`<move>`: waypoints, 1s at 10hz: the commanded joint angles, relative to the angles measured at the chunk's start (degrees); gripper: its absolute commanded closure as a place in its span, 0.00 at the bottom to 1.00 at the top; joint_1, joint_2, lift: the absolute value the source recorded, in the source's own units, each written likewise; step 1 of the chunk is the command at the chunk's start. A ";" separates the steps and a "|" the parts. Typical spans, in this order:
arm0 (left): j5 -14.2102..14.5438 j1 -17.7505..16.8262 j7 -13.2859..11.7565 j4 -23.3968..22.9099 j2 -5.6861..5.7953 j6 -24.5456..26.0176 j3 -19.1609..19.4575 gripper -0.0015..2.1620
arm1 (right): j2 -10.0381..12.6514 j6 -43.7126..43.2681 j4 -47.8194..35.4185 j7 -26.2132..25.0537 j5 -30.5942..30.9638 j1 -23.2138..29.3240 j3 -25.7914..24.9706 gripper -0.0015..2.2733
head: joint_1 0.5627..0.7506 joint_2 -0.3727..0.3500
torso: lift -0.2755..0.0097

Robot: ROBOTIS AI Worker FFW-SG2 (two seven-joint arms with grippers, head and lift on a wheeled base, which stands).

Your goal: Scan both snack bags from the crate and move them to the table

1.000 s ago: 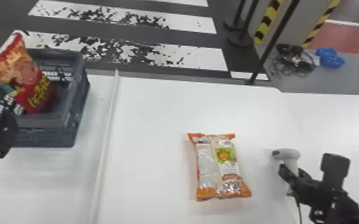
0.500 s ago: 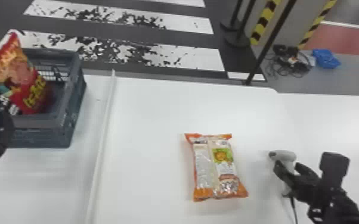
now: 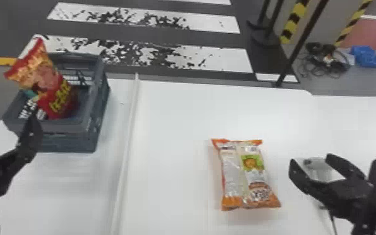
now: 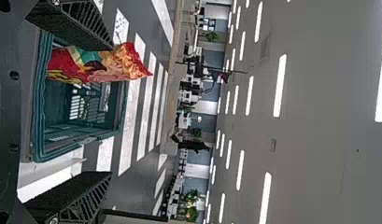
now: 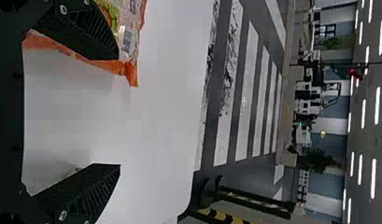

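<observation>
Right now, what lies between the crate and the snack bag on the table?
A long, thin white strip lies between the crate and the snack bag, as the head view shows.

"From where is the head view taken?"
"The table (image 3: 171, 140) is looked down on from above, facing forward, with the crate (image 3: 68, 143) framed at upper left."
"And the wrist views?"
"Both are shot closer, turned sideways, aimed out toward ceiling lights (image 4: 279, 86); the crate is shared by the left, the orange-ended snack bag (image 3: 249, 178) by the right."
</observation>
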 commanded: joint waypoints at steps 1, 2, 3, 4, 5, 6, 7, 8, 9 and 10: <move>0.00 0.71 0.07 -0.26 -0.42 -0.42 0.37 0.02 | 0.31 3.31 -5.69 0.62 3.54 2.58 4.01 0.05 | 0.70 0.47 | 0.66; 0.00 0.71 0.07 -0.26 -0.42 -0.60 0.37 0.02 | 0.23 7.71 -7.27 1.24 9.96 3.28 8.05 0.05 | 0.70 0.55 | 0.66; 0.00 0.79 0.07 -0.26 -0.60 -0.78 0.37 0.02 | -0.39 8.06 -7.71 1.50 14.88 4.42 12.44 0.04 | 0.70 0.61 | 0.66; 0.00 0.79 -0.02 -0.17 -0.69 -0.78 0.28 0.02 | -1.00 7.35 -7.36 1.42 20.59 5.21 16.75 0.04 | 0.70 0.66 | 0.66; 0.00 0.79 -0.02 -0.17 -0.77 -0.95 0.28 0.02 | -2.23 5.25 -6.31 1.15 22.79 5.92 19.47 0.05 | 0.70 0.71 | 0.66; 0.00 0.88 -0.02 -0.17 -0.77 -0.78 0.28 0.02 | -3.64 4.19 -4.46 0.10 25.78 6.00 22.81 0.05 | 0.70 0.74 | 0.66; 0.00 0.97 0.07 -0.17 -0.77 -0.78 0.37 0.02 | -5.31 2.78 -2.35 -2.45 29.03 6.00 26.07 0.05 | 0.70 0.79 | 0.66; 0.00 1.15 -0.02 -0.26 -0.77 -0.95 0.46 0.02 | -7.77 1.20 0.37 -6.93 34.83 6.00 30.55 0.05 | 0.70 0.82 | 0.66; 0.00 1.23 -0.02 -0.26 -0.77 -0.95 0.46 0.02 | -8.56 -0.73 2.31 -9.04 36.85 6.00 32.75 0.06 | 0.70 0.84 | 0.66; 0.00 1.32 -0.02 -0.17 -0.77 -0.95 0.46 0.02 | -8.91 -2.66 3.80 -11.50 38.61 6.00 33.98 0.06 | 0.70 0.87 | 0.66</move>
